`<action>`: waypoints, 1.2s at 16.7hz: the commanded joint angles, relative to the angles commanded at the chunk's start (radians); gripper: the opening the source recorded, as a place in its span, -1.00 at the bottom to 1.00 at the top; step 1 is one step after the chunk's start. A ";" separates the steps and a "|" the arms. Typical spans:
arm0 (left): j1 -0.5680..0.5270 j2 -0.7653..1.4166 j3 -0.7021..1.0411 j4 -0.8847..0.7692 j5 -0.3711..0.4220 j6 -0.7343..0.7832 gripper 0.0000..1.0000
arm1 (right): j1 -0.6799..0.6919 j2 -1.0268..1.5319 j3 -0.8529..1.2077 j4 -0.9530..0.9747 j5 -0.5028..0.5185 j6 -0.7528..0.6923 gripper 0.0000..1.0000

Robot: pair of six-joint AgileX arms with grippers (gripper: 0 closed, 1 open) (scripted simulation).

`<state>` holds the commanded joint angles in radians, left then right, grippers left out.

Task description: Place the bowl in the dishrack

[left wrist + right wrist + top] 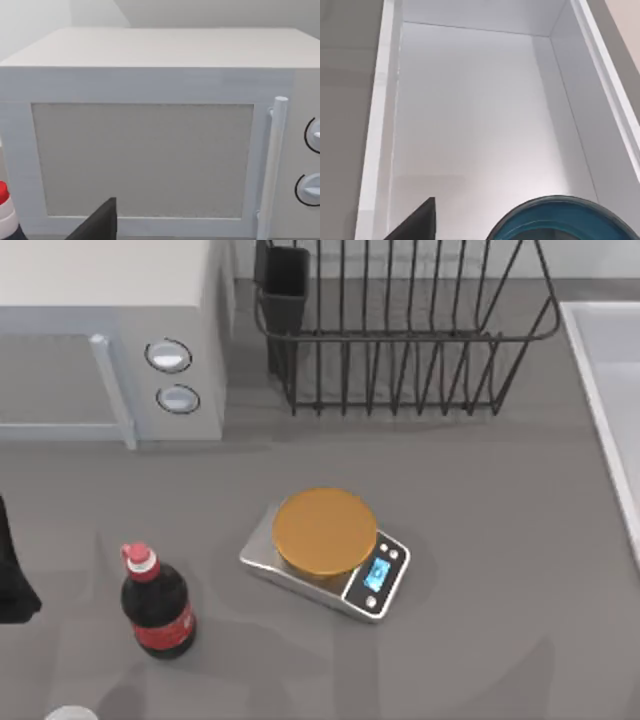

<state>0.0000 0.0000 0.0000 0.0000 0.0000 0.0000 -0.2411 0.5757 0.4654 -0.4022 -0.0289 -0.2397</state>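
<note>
bowl [565, 220] over a white tray [470, 100] | dishrack [400, 330] far, bare | right gripper's grip: cannot tell | left arm [15, 570] parked left

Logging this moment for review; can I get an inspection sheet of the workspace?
Surface: grey table.
Job's things: bowl by the right wrist, above a white basin; dishrack at the back, nothing in it.
Clutter: microwave back left; scale with orange disc, middle; cola bottle front left.
Grippers: left gripper faces the microwave door; right gripper beside the bowl.
Cables: nothing seen.
Surroundings: pale wall behind the microwave.
</note>
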 joint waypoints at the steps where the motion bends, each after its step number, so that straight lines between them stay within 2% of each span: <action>1: 0.000 0.000 0.000 0.000 0.000 0.000 1.00 | -0.037 0.105 0.069 -0.063 -0.005 -0.036 1.00; 6: 0.000 0.000 0.000 0.000 0.000 0.000 1.00 | -0.218 0.573 0.401 -0.374 -0.025 -0.210 1.00; 11: 0.000 0.000 0.000 0.000 0.000 0.000 1.00 | -0.360 0.920 0.673 -0.603 -0.039 -0.348 1.00; 15: 0.000 0.000 0.000 0.000 0.000 0.000 1.00 | -0.418 1.050 0.789 -0.692 -0.045 -0.404 1.00; 20: 0.000 0.000 0.000 0.000 0.000 0.000 1.00 | -0.417 1.056 0.794 -0.695 -0.045 -0.406 1.00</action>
<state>0.0000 0.0000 0.0000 0.0000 0.0000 0.0000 -0.6583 1.6317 1.2596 -1.0973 -0.0737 -0.6461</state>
